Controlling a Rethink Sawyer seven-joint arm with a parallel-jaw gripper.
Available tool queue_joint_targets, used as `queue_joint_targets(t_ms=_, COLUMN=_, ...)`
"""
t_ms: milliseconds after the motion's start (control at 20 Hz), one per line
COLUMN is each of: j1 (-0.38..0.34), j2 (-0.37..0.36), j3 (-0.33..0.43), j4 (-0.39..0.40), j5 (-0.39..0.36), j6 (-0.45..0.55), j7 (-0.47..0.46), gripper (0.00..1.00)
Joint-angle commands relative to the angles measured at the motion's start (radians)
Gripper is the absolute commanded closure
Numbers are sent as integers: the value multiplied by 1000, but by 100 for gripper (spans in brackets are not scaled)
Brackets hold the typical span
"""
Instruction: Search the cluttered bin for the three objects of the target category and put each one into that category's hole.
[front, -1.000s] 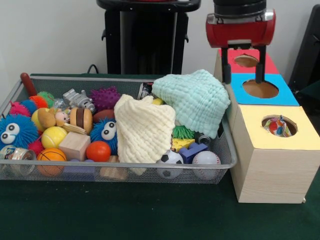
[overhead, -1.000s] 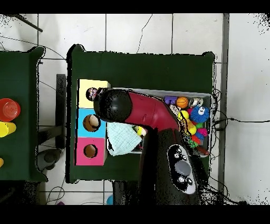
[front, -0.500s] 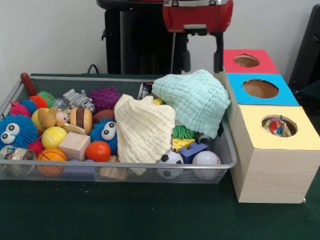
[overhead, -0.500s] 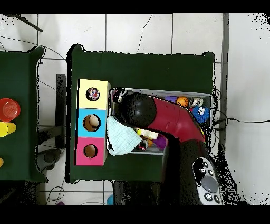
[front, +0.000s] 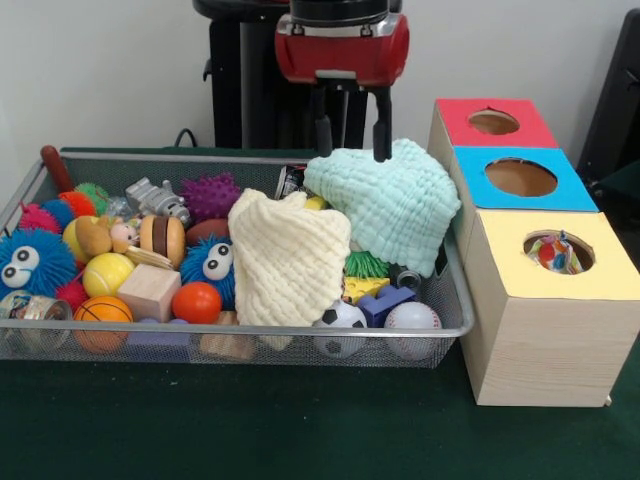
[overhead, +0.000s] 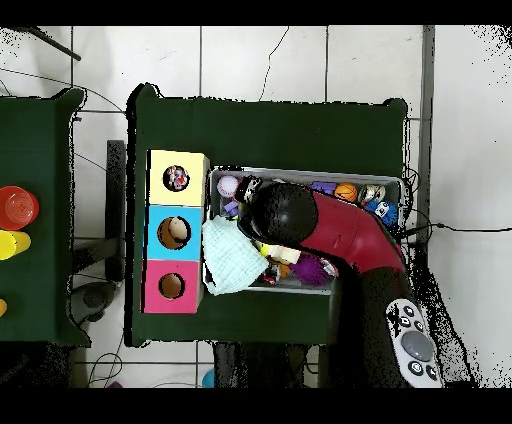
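While you watch the front view, read these off:

Cloths: you have two in the wire bin (front: 455, 325), a mint-green cloth (front: 395, 205) at the far right corner and a cream cloth (front: 290, 260) left of it and nearer.

Boxes: three holes in the wooden sorter (front: 545, 345) right of the bin: a red hole (front: 493, 122) farthest, a blue hole (front: 521, 177) in the middle, a yellow hole (front: 558, 252) nearest. Something coloured sits inside the yellow one; you can't tell what.

Fuzzy blue toys with eyes: two, one (front: 30, 262) at the left edge, one (front: 210, 265) against the cream cloth.

Balls you can count: an orange ball (front: 196, 302), a yellow ball (front: 107, 274), a small basketball (front: 102, 315), a soccer ball (front: 343, 318) and a baseball (front: 412, 318) along the near side.

Other clutter: a wooden cube (front: 149, 291), a purple spiky ball (front: 211, 195), a toy burger (front: 162, 238).

Change: a second ago the gripper (front: 352, 133) hung by the yellow hole; it has since swung left and now sits over the bin, right of its middle.

Fingers: spread apart, holding nothing.

Task thing versus fingers: the mint-green cloth lies behind and to the right of them; in the view the right finger (front: 382, 128) tip reaches its top edge, the left finger (front: 322, 128) hangs just above its left end.
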Motion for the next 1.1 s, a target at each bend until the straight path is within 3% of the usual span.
queue_joint_targets(t_ms=50, j1=-35, j2=72, j3=80, j4=71, j5=-50, j6=-56, j7=-5, gripper=0)
queue_joint_targets(t_ms=600, j1=-84, j2=137, j3=155, j4=118, j5=-51, j6=-117, j7=-10, gripper=0)
queue_joint_targets(t_ms=1100, j1=-150, j2=206, j3=258, j4=123, j5=-46, j6=-25, j7=-62, gripper=0)
